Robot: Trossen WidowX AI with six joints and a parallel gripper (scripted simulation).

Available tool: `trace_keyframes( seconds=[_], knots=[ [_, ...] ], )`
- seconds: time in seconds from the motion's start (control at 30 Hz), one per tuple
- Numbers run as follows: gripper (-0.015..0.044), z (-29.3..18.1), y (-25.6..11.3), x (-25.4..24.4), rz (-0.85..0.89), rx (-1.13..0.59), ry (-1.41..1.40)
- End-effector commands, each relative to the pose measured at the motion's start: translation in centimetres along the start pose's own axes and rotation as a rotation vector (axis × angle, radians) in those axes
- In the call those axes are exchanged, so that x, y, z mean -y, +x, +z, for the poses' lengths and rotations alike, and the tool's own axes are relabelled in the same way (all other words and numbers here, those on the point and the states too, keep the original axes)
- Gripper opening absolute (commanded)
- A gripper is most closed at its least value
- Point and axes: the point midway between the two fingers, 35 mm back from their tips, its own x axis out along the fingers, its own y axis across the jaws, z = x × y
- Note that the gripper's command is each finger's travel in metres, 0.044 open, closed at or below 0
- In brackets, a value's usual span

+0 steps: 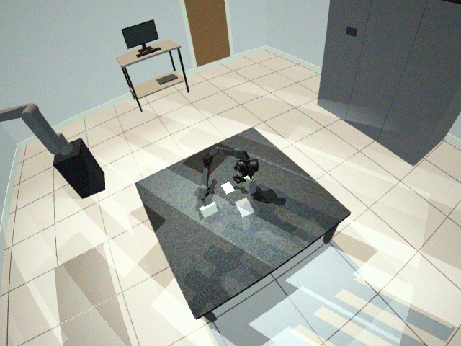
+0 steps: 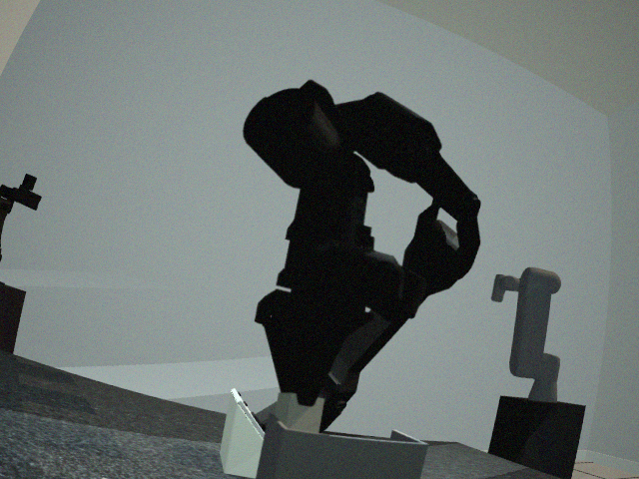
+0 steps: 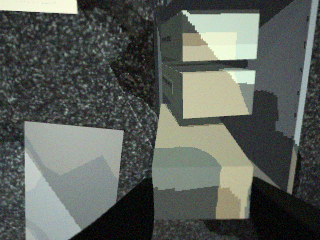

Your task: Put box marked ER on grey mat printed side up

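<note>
Dark table (image 1: 238, 256) | grey mat (image 1: 244, 207) (image 3: 65, 180), bin (image 2: 345, 456) (image 3: 298, 100) (beside it), white sheet (image 1: 227, 187) (image 3: 40, 5)

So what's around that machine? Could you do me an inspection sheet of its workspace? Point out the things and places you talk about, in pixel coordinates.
Surface: dark speckled tabletop (image 1: 227, 260) (image 2: 129, 448) (image 3: 75, 80), patched with light and shadow.
Job's things: grey open bin (image 1: 253, 187) (image 2: 340, 456) (image 3: 299, 100), two pale boxes standing inside; flat grey mat (image 1: 244, 208) (image 3: 75, 200) beside it.
Clutter: white square sheet (image 1: 227, 187) (image 3: 37, 5); pale green block (image 1: 208, 210) (image 2: 242, 443).
Grippers: pincer (image 1: 243, 179) (image 2: 305, 400) (image 3: 199, 186) shut on a pale cream box (image 2: 301, 413) (image 3: 200, 177); code unseen.
Cables: nothing seen.
Surroundings: monitor desk (image 1: 148, 52), brown door (image 1: 208, 33), grey cabinet (image 1: 379, 74).
</note>
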Motion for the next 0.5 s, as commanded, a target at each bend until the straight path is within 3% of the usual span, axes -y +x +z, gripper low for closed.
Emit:
trace_keyframes(
  seconds=[0.0,0.47],
  knots=[
    [0.0159,0.1,0.2,0.2,0.000,0.006,0.004],
    [0.0159,0.1,2.5,0.3,0.000,0.006,0.004]
  ],
)
